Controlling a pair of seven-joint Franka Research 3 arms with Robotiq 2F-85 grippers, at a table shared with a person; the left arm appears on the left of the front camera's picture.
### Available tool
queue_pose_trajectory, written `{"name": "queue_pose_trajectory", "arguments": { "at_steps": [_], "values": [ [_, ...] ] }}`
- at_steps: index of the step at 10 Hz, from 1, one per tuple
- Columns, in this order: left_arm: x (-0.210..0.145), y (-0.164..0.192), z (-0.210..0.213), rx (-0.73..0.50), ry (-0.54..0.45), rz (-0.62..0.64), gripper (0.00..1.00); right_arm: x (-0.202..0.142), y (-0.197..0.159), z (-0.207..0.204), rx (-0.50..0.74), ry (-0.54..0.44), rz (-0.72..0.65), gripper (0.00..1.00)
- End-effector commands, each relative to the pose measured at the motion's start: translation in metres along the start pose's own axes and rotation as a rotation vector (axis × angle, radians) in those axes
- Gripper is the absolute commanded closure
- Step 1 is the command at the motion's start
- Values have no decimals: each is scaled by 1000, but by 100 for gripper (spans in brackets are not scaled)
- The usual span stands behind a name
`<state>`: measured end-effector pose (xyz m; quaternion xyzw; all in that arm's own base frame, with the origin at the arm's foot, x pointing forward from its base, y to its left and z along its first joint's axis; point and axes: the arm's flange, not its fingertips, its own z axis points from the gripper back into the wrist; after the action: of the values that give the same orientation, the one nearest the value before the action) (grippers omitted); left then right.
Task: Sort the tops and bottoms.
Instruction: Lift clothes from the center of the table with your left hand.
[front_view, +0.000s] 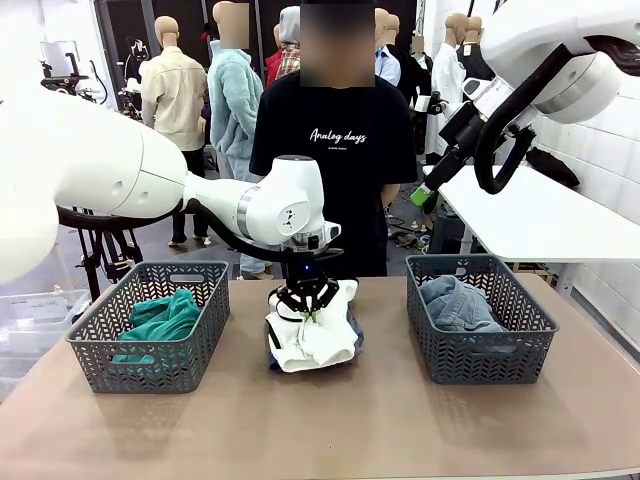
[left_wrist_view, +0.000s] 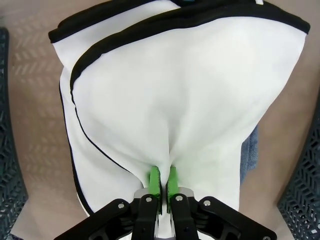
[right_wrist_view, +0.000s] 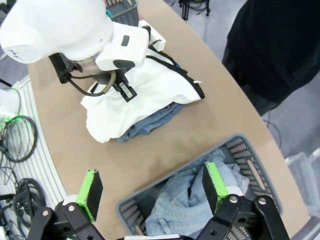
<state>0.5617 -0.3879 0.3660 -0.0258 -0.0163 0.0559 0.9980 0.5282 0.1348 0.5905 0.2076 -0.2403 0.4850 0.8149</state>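
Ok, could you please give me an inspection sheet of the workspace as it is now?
Surface: brown table, carrying two baskets and one pile.
Job's things: teal top in left basket; pale denim in right basket; white bottoms lying over dark denim between the baskets.
Clutter: nothing seen.
End effectors: left end effector shut on the white bottoms; right end effector open, held high, holding nothing.
Cables: loose cables on the floor beside the table.
Surroundings: person in black T-shirt at the far side.
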Motion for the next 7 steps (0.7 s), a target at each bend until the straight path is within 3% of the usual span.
{"name": "queue_pose_trajectory", "arguments": {
  "at_steps": [1, 4, 6, 7],
  "values": [
    [-16, 6, 34, 23, 73, 4, 100, -1, 0, 0, 2, -1, 14, 0],
    [-44, -1, 89, 25, -65, -70, 100, -1, 0, 0, 2, -1, 14, 0],
    [-70, -5, 122, 6, -226, -118, 100, -1, 0, 0, 2, -1, 14, 0],
    [-43, -11, 104, 14, -60, -74, 100, -1, 0, 0, 2, -1, 14, 0]
  ]
}}
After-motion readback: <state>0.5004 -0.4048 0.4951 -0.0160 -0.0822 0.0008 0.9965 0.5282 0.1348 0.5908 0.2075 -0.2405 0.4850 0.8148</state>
